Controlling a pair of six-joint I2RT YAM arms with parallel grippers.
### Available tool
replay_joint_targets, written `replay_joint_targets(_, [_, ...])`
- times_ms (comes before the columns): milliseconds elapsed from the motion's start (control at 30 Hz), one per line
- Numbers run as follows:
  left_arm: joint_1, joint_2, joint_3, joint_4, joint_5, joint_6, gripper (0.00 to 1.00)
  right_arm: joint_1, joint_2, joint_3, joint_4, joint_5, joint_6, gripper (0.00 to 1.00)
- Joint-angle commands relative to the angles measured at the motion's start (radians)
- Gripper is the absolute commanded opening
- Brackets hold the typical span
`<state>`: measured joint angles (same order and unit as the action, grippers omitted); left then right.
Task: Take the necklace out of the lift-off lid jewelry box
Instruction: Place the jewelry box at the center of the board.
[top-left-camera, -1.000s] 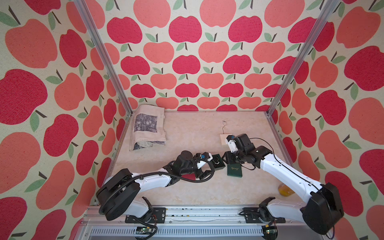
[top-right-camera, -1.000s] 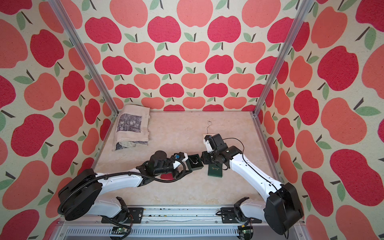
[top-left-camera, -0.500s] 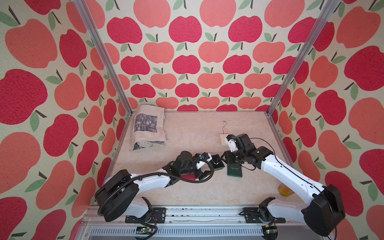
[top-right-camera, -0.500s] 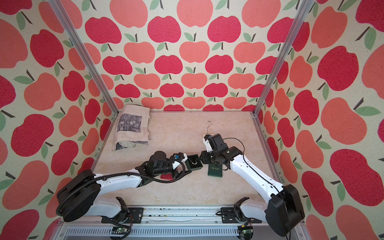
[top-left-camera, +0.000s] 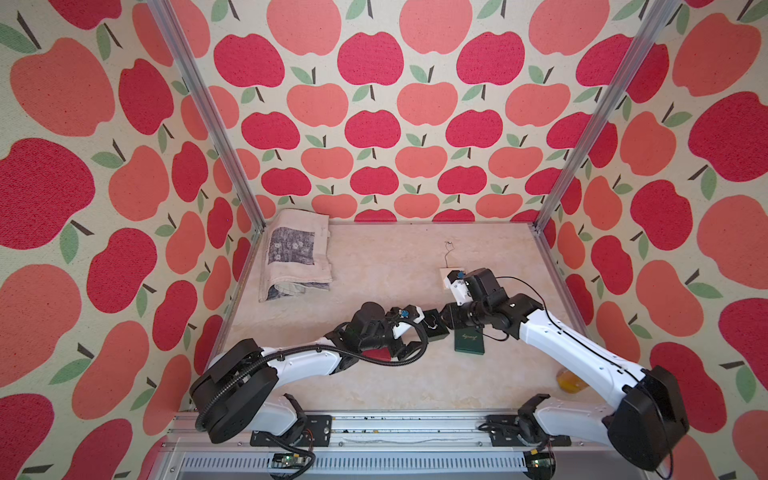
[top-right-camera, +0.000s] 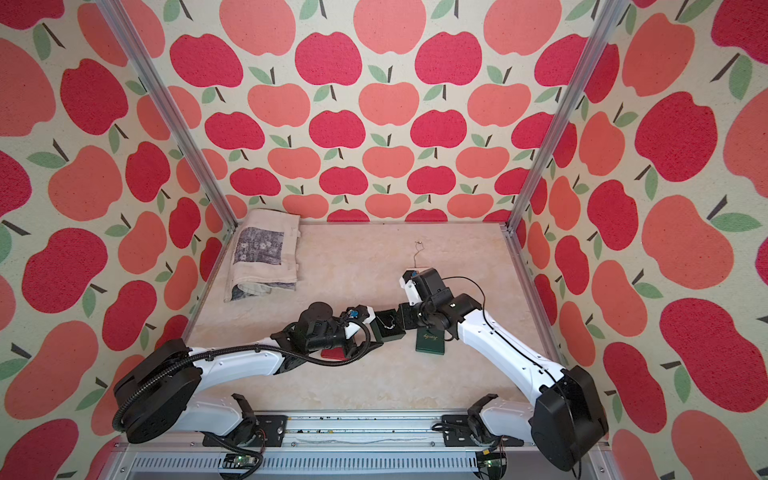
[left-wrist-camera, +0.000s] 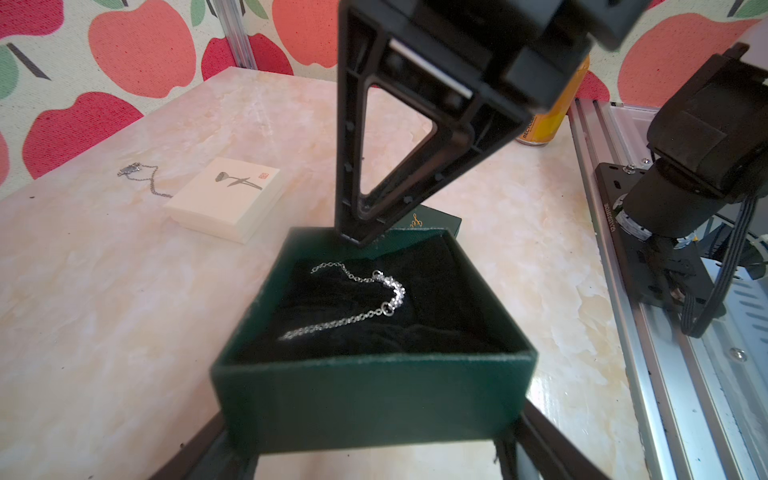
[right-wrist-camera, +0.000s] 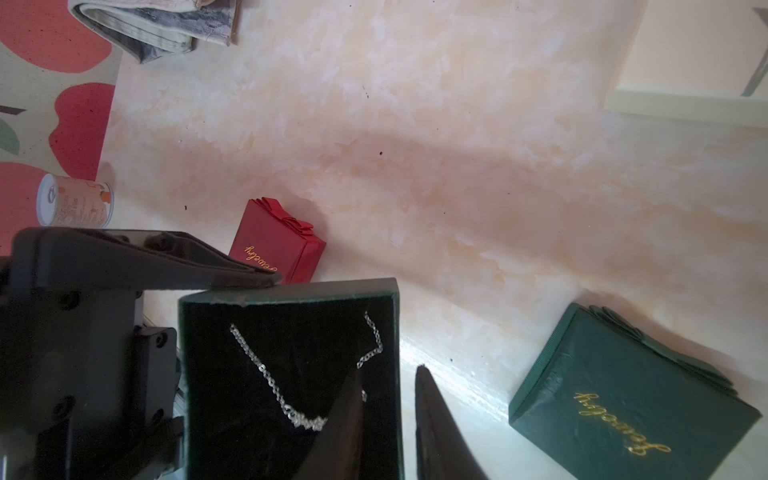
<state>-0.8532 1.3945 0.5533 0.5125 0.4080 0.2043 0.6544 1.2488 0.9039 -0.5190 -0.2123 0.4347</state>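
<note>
Necklace (left-wrist-camera: 395, 291) lies on black velvet inside the open green jewelry box (left-wrist-camera: 365, 399), at lower centre in both top views. The lid (top-left-camera: 469, 343) rests on the counter (top-left-camera: 374, 266) just to the box's lower right. The left claw (top-left-camera: 419, 334) stands wide, clasping the box from the frame's left. The right claw (right-wrist-camera: 390, 370), the nearer to the chain, is narrow and holds nothing, with one finger over the velvet beside the pendant and the other outside the wall. The thin silver chain runs slantwise, its sparkling pendant at the bend, so this claw probably needs to shift inward off the wall.
</note>
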Motion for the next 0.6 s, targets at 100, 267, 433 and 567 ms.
replay_joint_targets(100, [0.001,0.002,0.012,0.005,0.010,0.008,0.72,0.007,0.017,-0.027,0.029,-0.023,0.023,0.18])
replay_joint_targets(267, [0.002,0.006,0.013,0.010,0.009,0.008,0.72,0.005,0.023,-0.026,0.030,-0.029,0.024,0.08])
replay_joint_targets(433, [0.000,0.021,0.024,0.004,-0.007,0.001,0.82,0.005,0.017,-0.019,0.027,-0.030,0.018,0.01])
replay_joint_targets(567, [0.002,0.028,0.027,0.020,-0.008,-0.010,0.93,0.007,0.013,-0.007,0.005,-0.015,0.007,0.00])
